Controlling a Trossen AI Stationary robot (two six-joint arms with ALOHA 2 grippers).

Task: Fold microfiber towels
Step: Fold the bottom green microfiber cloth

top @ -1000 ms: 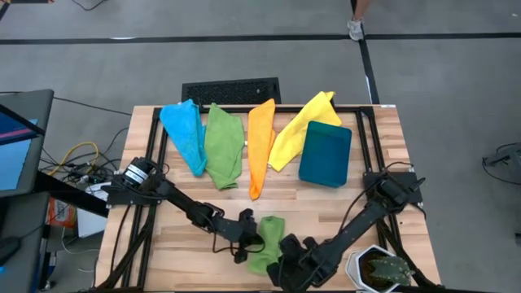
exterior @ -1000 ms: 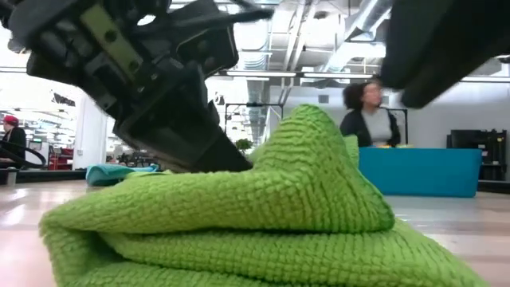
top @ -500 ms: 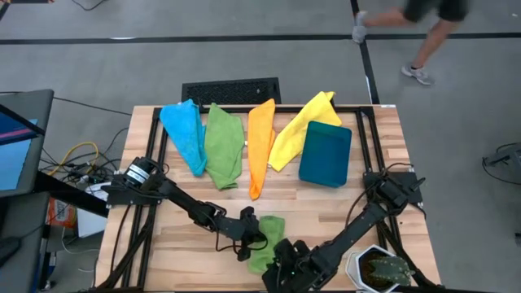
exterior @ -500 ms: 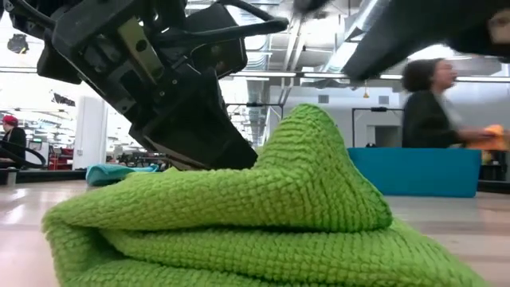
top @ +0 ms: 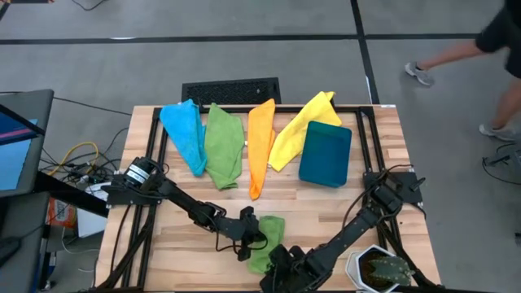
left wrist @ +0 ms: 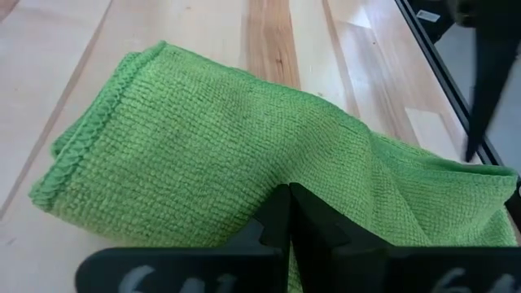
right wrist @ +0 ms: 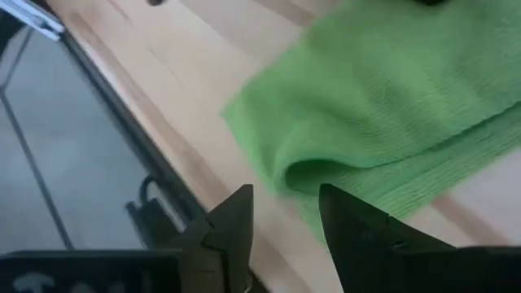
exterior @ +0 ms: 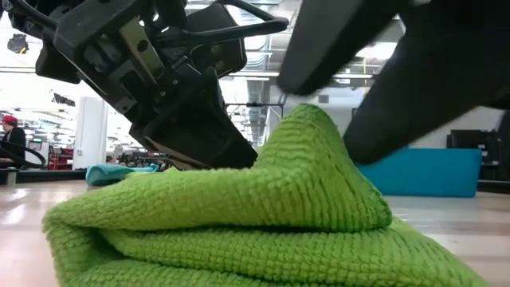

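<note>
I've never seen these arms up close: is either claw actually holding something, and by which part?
The left gripper is shut on the folded green towel, pinching a raised fold. The right gripper is open beside its edge, holding nothing.

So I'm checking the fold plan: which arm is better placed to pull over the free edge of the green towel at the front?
Probably the right: its open pincer hovers at the green towel edge, empty. The left pincer is shut on the towel, pinning it.

The table (top: 269, 207) is lit evenly from above, and only soft shadows are seen. The person (top: 488, 41) is blurred. Bright ceiling lights (exterior: 271, 76) are seen glaring in the low view.
</note>
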